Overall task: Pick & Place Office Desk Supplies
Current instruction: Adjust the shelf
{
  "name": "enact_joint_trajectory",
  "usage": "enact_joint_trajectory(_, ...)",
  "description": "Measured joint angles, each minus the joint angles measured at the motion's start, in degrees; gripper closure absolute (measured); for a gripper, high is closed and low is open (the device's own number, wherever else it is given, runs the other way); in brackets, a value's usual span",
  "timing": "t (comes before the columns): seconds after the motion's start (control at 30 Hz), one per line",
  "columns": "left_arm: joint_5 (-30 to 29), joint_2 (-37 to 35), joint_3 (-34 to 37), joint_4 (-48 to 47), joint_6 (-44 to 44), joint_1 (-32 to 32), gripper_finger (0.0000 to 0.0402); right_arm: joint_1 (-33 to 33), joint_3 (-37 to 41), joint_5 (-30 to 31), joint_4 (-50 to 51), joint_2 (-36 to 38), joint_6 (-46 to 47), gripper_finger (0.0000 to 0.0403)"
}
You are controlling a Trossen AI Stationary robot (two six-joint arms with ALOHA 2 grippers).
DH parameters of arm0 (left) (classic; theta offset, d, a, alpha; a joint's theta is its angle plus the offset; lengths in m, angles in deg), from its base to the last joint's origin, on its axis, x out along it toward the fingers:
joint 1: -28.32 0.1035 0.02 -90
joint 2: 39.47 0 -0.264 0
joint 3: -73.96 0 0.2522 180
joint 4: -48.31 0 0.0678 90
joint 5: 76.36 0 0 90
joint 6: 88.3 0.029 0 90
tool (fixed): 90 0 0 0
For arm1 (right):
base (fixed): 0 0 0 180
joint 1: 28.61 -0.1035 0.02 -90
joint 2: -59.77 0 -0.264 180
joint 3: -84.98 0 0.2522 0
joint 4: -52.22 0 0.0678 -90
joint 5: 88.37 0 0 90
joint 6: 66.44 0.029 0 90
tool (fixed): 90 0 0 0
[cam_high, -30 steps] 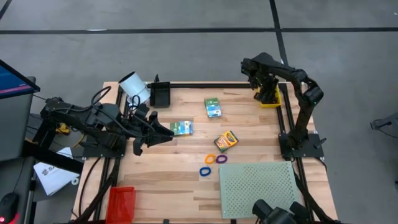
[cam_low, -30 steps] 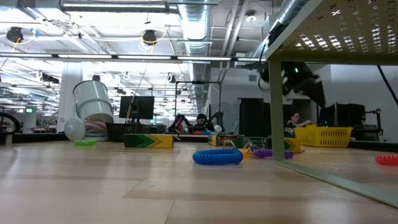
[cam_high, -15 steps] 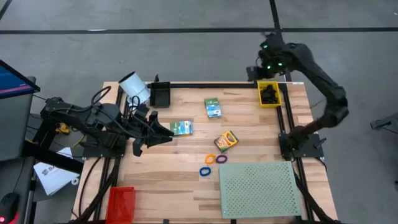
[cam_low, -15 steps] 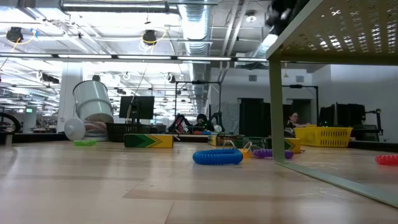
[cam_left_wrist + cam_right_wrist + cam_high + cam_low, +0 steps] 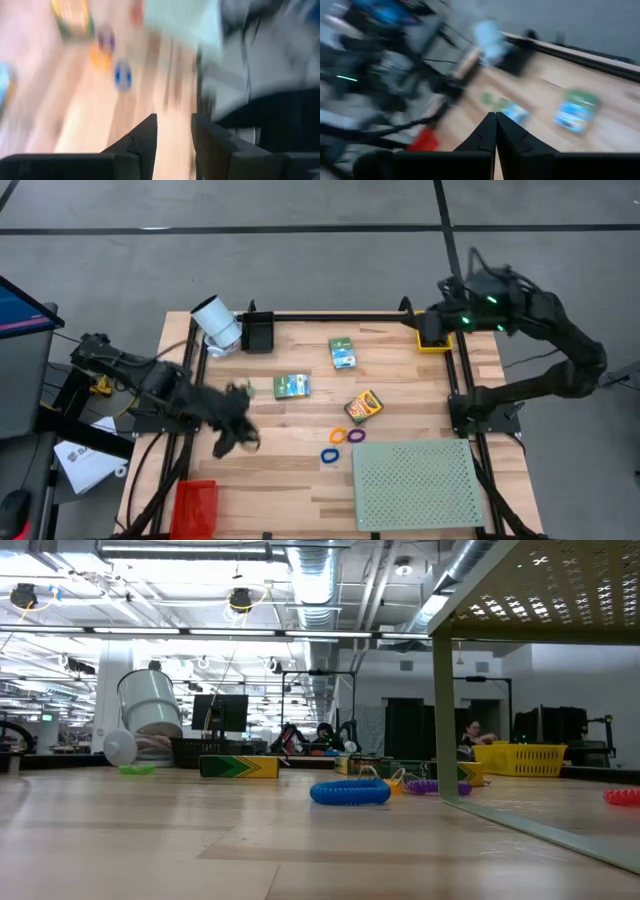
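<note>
Wooden table (image 5: 290,470), rings (image 5: 338,436) loose: right gripper (image 5: 496,119) shut empty, left gripper (image 5: 172,131) part-open; a hasty sweep could scatter them.

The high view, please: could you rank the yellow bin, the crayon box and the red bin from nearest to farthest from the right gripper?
From the right gripper:
1. Yellow bin, directly beside it at the far right corner.
2. Crayon box, mid-table.
3. Red bin, near left corner.

From where I stand, no word, brand, number or sign can be read on the boxes, the bins or anything else on the desk (image 5: 290,470).
</note>
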Motion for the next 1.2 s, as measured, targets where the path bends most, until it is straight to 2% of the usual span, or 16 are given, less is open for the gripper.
enact_joint_trajectory(0.1, 3.5, 2.3, 0.0, -7.3, -1.6, -4.9, 0.0286, -10.5, 0.0, 7.3, -5.0, 2.0, 2.5, 0.0401)
enact_joint_trajectory(0.2, 1.2, 4.9, 0.1, -7.7, -0.8, -7.5, 0.0281, -20.0, 0.0, 16.8, -9.1, 2.6, 2.6, 0.0401)
enact_joint_trajectory(0.33, -5.6, 9.5, 0.1, -3.9, 5.3, -5.5, 0.0272, -28.4, 0.0, 26.0, -11.6, 2.0, 2.2, 0.0395)
enact_joint_trajectory(0.4, -6.0, 12.3, 0.1, -1.2, 8.9, -2.8, 0.0267, -30.4, 0.0, 27.8, -11.5, 1.2, 2.2, 0.0386)
enact_joint_trajectory(0.5, -4.6, 15.5, 0.1, 4.6, 12.1, 2.2, 0.0259, -31.4, 0.0, 30.7, -4.1, -0.3, 3.6, 0.0361)
enact_joint_trajectory(0.6, -2.2, 16.9, 0.1, 11.1, 14.2, 6.2, 0.0256, -30.4, 0.3, 33.1, 11.2, -2.3, 12.5, 0.0337)
enact_joint_trajectory(0.7, -0.3, 16.6, 0.1, 15.2, 15.4, 8.6, 0.0259, -29.2, 2.9, 32.4, 20.8, -5.3, 18.8, 0.0333)
enact_joint_trajectory(0.87, -0.1, 13.2, 0.1, 15.5, 15.4, 10.5, 0.0271, -29.6, 9.1, 25.3, 20.4, -10.0, 22.7, 0.0391)
enact_joint_trajectory(1.0, -0.3, 9.8, 0.1, 15.6, 14.2, 10.9, 0.0280, -30.4, 15.5, 18.1, 20.0, -12.5, 25.9, 0.0399)
enact_joint_trajectory(1.2, -0.6, 6.0, 0.1, 15.9, 13.6, 10.9, 0.0290, -35.8, 26.2, 9.2, 16.7, -11.9, 32.4, 0.0401)
